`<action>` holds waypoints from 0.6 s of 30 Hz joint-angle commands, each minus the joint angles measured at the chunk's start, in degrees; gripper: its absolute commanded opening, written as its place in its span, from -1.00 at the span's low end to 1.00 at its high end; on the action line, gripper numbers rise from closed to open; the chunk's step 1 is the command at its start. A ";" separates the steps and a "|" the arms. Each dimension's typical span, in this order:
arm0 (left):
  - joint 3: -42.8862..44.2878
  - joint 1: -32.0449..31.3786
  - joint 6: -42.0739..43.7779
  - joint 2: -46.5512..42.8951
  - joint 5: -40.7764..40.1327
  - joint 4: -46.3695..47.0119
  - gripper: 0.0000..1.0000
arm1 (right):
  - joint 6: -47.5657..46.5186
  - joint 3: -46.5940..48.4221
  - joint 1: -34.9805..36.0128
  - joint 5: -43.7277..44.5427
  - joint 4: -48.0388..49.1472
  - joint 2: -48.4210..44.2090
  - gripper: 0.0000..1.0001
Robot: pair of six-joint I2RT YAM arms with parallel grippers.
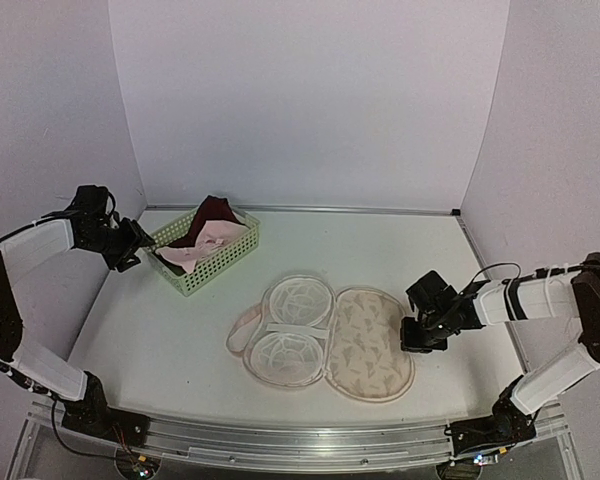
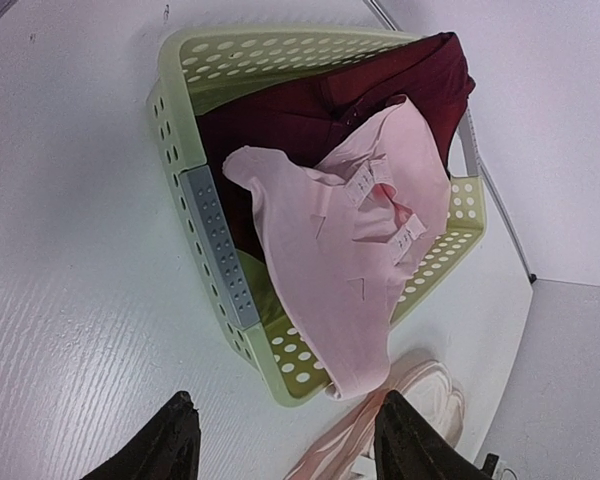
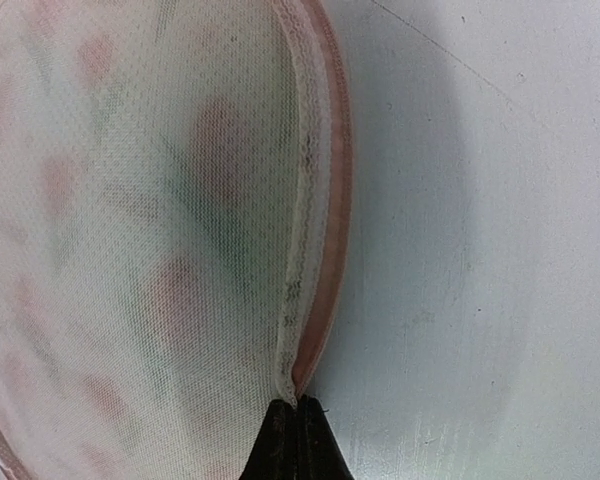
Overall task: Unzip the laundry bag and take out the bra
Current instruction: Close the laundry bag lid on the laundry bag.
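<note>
Left gripper (image 2: 285,405) hung part open, just short of the basket (image 1: 212,268). The bra (image 2: 320,110) lay inside, pink side draped over the rim; a finger could snag it. Laundry bag (image 1: 365,345) lay open mid-table. Right gripper (image 3: 295,415) was clamped on its edge by the tips only, so a pull could slip off or drag it.

- left arm (image 1: 40,245): white-wrapped links, black joint housings, black base block (image 1: 85,408) bolted to silver aluminium rail (image 1: 280,450).
- right arm (image 1: 540,295): same white links, black elbow and wrist, thin black cable (image 1: 492,270) looping above forearm.
- left gripper (image 1: 140,250): black, boxy body; matte black tapered fingers (image 2: 170,445), faintly scuffed, seen from wrist camera.
- right gripper (image 1: 412,340): chunky black body; dark narrow fingertips (image 3: 280,455) tapering to point.
- tiny coloured lights (image 1: 132,462) low beside both bases, thin wires trailing nearby.
</note>
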 commanded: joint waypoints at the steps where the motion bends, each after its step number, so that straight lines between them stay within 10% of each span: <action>1: 1.95 -0.09 0.65 -1.16 0.76 0.03 0.19 | -1.30 2.55 -0.17 0.05 -0.01 -4.06 -1.00; 18: 0.60 -0.09 3.79 -2.37 1.08 -0.32 0.20 | -9.39 22.32 0.05 -15.28 -6.37 -9.94 -1.00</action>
